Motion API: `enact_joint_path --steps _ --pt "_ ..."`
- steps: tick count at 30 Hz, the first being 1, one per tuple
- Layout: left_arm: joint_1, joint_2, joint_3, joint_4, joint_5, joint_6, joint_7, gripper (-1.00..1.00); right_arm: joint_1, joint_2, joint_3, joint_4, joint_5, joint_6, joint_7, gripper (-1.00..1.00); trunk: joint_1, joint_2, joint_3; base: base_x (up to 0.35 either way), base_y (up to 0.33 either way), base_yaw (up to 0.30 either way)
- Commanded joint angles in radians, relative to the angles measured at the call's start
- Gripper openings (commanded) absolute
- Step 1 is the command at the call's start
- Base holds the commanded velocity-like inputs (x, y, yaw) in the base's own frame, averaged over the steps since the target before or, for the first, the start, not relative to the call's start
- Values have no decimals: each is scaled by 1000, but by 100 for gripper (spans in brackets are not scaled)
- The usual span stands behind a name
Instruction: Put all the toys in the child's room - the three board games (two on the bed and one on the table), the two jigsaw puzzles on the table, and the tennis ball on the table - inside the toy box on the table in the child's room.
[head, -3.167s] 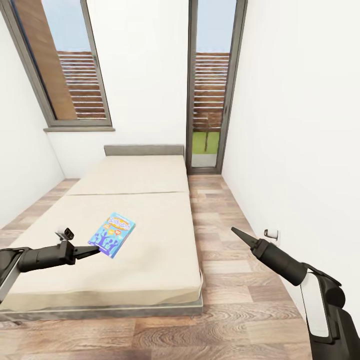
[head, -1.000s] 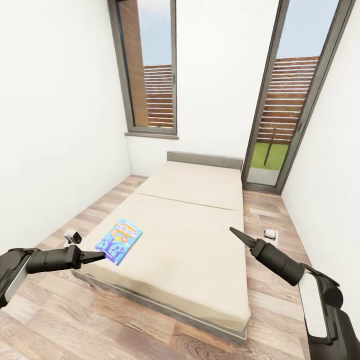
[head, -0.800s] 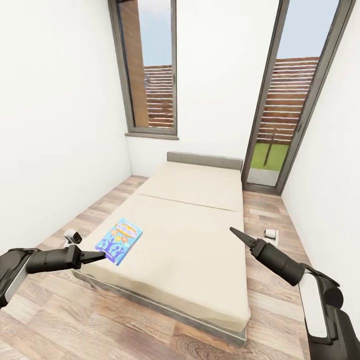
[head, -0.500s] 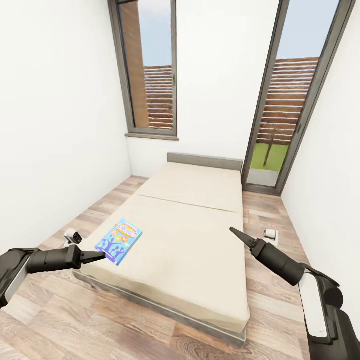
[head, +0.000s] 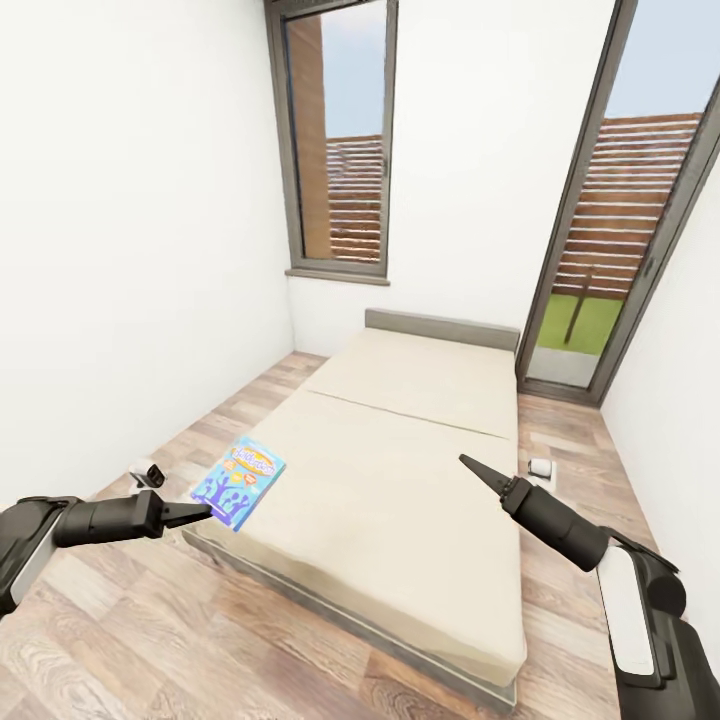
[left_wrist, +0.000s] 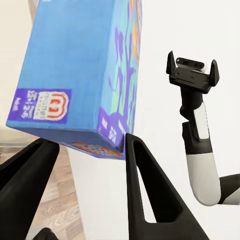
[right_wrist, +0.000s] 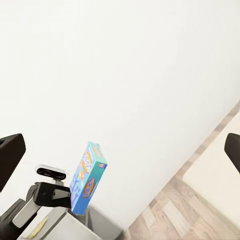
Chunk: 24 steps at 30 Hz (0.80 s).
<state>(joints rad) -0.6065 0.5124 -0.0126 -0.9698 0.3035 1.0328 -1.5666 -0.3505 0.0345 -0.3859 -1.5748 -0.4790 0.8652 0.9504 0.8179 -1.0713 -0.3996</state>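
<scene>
A small blue board game (head: 240, 480) hangs in the air over the near left corner of the bed (head: 420, 450), and my left gripper (head: 205, 513) is shut on its near edge. In the left wrist view the box (left_wrist: 85, 70) stands tilted, its lower edge pinched between the two black fingers (left_wrist: 145, 190). My right gripper (head: 465, 461) floats over the bed's right side with nothing in it. Its fingers (right_wrist: 10, 160) sit wide apart in the right wrist view, which also catches the held box (right_wrist: 87, 177). The table and toy box are out of view.
A bare beige mattress with a low grey headboard (head: 440, 328) lies ahead. A white wall (head: 130, 250) runs close on the left, with a strip of wood floor (head: 150, 640) before the bed. A tall window (head: 340, 150) and a glass door (head: 620, 230) stand beyond.
The whole picture has shifted, with the bed sliding right and the left wall growing, so the camera has turned. Both arms keep their pose and the blue box stays in the left gripper.
</scene>
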Motion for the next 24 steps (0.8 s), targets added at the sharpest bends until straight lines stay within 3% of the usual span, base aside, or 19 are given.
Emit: enact_joint_path --steps 1,24 --pt "-1 0 -1 0 0 10 -4 -100 -1 1 -2 0 0 5 3 100 -4 7 3 0 0 272" --pt "-1 0 -3 0 0 10 -4 -100 -1 1 -2 -1 0 5 2 100 -92 168 86 0 0 272"
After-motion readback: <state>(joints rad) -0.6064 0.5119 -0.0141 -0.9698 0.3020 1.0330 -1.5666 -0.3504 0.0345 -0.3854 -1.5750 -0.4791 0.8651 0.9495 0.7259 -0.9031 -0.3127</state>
